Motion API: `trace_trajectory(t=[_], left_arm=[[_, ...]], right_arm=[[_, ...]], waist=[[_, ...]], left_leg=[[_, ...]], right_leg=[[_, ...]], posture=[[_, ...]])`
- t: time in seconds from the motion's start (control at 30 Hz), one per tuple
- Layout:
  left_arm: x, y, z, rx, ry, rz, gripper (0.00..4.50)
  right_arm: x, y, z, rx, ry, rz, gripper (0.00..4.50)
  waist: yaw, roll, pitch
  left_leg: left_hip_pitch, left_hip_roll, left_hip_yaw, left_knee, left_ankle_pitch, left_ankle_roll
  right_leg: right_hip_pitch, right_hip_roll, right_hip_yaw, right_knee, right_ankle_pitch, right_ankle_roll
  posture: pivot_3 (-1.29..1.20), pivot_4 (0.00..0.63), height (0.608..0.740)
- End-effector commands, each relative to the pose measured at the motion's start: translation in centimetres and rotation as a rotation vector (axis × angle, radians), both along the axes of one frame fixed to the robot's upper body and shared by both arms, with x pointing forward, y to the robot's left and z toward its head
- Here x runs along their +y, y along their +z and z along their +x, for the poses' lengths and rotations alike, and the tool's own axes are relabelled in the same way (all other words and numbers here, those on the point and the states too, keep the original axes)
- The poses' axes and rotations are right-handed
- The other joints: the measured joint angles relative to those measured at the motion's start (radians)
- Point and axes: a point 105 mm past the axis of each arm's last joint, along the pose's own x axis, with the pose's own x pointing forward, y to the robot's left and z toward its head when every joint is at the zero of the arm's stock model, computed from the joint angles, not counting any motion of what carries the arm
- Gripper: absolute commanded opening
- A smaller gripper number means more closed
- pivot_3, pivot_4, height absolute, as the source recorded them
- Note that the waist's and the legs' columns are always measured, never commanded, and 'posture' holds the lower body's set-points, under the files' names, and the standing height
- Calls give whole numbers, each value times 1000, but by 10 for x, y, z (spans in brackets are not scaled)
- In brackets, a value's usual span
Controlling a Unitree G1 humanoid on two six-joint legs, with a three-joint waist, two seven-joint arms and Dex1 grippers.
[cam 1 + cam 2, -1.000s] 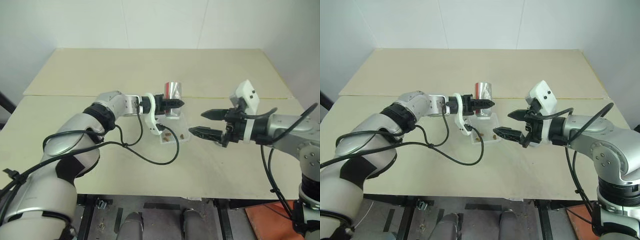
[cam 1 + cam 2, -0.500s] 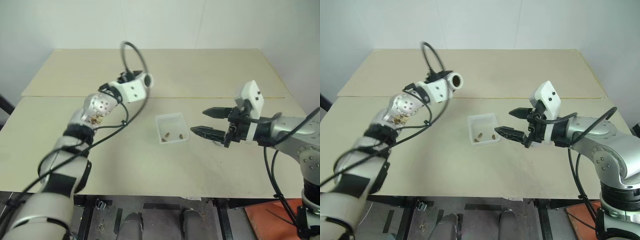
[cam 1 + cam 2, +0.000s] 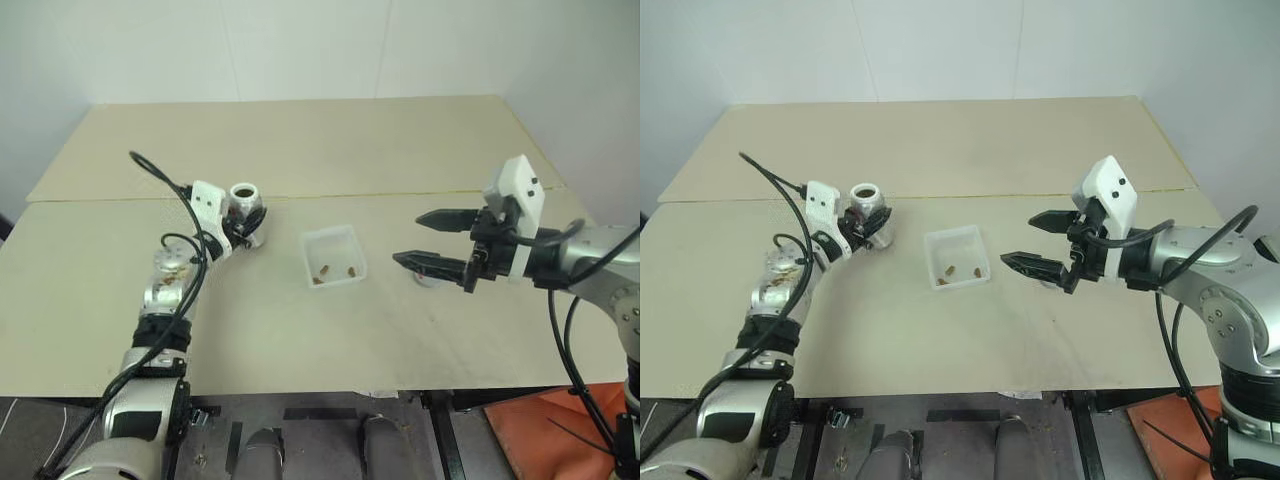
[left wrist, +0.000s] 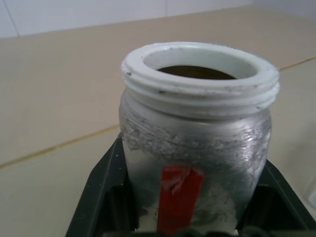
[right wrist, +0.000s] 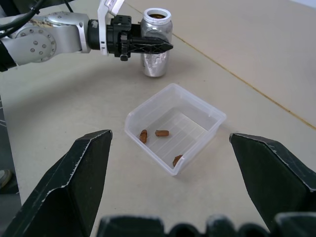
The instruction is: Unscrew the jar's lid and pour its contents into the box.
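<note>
Between the left gripper's (image 5: pixel 160 47) closed fingers stands the jar (image 5: pixel 157 42).

Between the left gripper's (image 5: pixel 148 45) black fingers, the silvery jar (image 4: pixel 195 148) (white threaded rim) bears a red mark; brown contents (image 5: pixel 161 133) dot the translucent white box (image 5: pixel 212 118).

Beige table (image 3: pixel 300 140), seam across it, upright jar (image 3: pixel 245 208), box (image 3: pixel 333 256) resting on it.

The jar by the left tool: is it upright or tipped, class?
Upright. The jar stands on the table, open mouth upward, left tool shut around it.
</note>
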Motion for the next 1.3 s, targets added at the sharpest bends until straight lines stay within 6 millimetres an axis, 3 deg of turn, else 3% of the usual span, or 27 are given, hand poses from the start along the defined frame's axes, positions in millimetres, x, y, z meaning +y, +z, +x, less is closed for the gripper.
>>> trace_trajectory(t=[0.03, 0.13, 0.4, 0.6, 0.8, 0.93, 1.1, 1.3], left_arm=[[6, 6, -1, -62, 42, -14, 1927], [5, -3, -4, -46, 42, 15, 1927], [14, -12, -17, -34, 39, 56, 4461], [28, -5, -53, 4, -74, 148, 4461], [51, 36, -111, 57, -299, 238, 4461], [64, 76, -151, 55, -547, 261, 4461], [61, 92, -153, 25, -588, 223, 4461], [44, 90, -162, 24, -586, 222, 4461]], right_arm=[[-3, 14, -6, -68, -2, -2, 4445], [-4, 15, -7, -67, -4, -4, 4445], [-2, 14, -10, -61, -8, 8, 4500], [-7, 7, -13, -43, -30, 1, 4500], [-19, -8, -19, -13, -58, -23, 4500], [-23, -9, -23, -43, -54, -37, 4500], [-22, -6, -21, -75, -49, -52, 4500], [-21, -9, -11, -70, -48, -15, 4500]], waist=[[1, 0, 0], [2, 0, 0], [0, 0, 0], [0, 0, 0], [0, 0, 0], [2, 0, 0], [7, 0, 0], [1, 0, 0]], left_leg=[[0, 0, 0, 0, 0, 0], [0, 0, 0, 0, 0, 0], [1, 0, 0, 0, 0, 0], [0, 0, 0, 0, 0, 0], [0, 2, 1, -1, -1, 1], [2, 2, 2, -2, -1, 1], [3, 2, 2, -2, -1, 2], [2, 2, 2, -2, -1, 2]], right_leg=[[0, 0, 0, 0, 0, 0], [0, 0, 0, 0, 0, 0], [0, 0, 0, -1, 0, 0], [0, 0, 0, 0, 0, 0], [-1, 1, 0, 0, 0, -1], [0, 1, 1, -2, -1, -2], [0, 1, 1, -2, -2, -2], [0, 1, 1, -2, -2, -2]], posture=[[0, 150, 740], [0, 150, 740], [0, 150, 740], [0, 150, 740], [0, 150, 740], [0, 150, 740], [0, 150, 740], [0, 150, 740]])
